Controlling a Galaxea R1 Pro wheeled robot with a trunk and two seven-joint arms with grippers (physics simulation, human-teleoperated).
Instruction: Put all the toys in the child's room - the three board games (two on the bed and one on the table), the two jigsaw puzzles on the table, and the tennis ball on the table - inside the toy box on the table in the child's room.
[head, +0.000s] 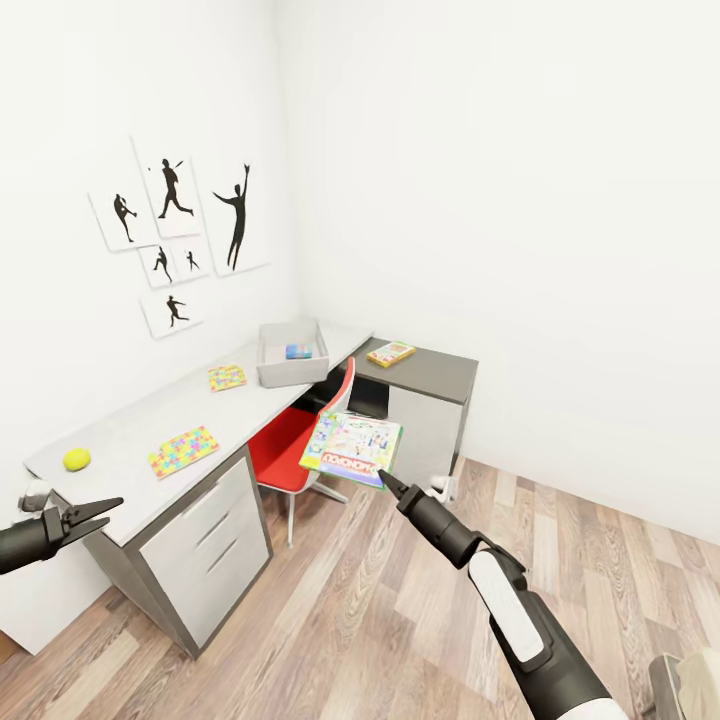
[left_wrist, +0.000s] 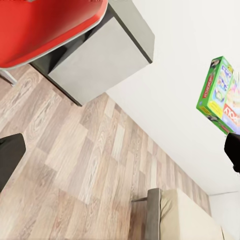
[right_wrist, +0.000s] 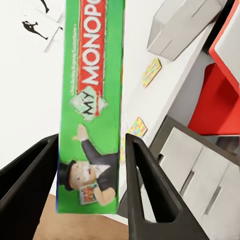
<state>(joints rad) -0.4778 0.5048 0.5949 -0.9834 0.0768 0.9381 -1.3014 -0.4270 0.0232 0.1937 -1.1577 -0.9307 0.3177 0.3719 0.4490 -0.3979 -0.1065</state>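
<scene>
Head view, nearest first: the right arm reaches forward over the wood floor (head: 380, 620), and the right fingers (head: 385, 478) are clenched on the edge of a flat board game (head: 352, 447) with a green border and a red logo, held in the air just in front of the red chair (head: 290, 445). The right wrist view shows the two dark fingers (right_wrist: 145, 200) on either side of that game box (right_wrist: 90, 105). The left fingers (head: 95, 513) are spread apart with nothing between them, hanging just off the near end of the desk (head: 130, 450).

On the desk, taking the grey toy box (head: 291, 352) as the mark: it stands at the far end, close to the wall, and something blue (head: 298, 351) lies inside it, possibly another game, though it is too small to be sure. Just nearer than the toy box lies a small jigsaw puzzle (head: 227, 377). Well nearer again lies the second puzzle (head: 184, 450), and nearest of all, by the desk's end, the tennis ball (head: 77, 459). Beyond the chair from the toy box, on the lower dark cabinet top (head: 435, 370), lies a yellow-green board game (head: 390, 353).

Black silhouette posters (head: 175, 235) hang on the wall above the desk. The left wrist view catches a corner of the bed (left_wrist: 185, 220) on the floor.
</scene>
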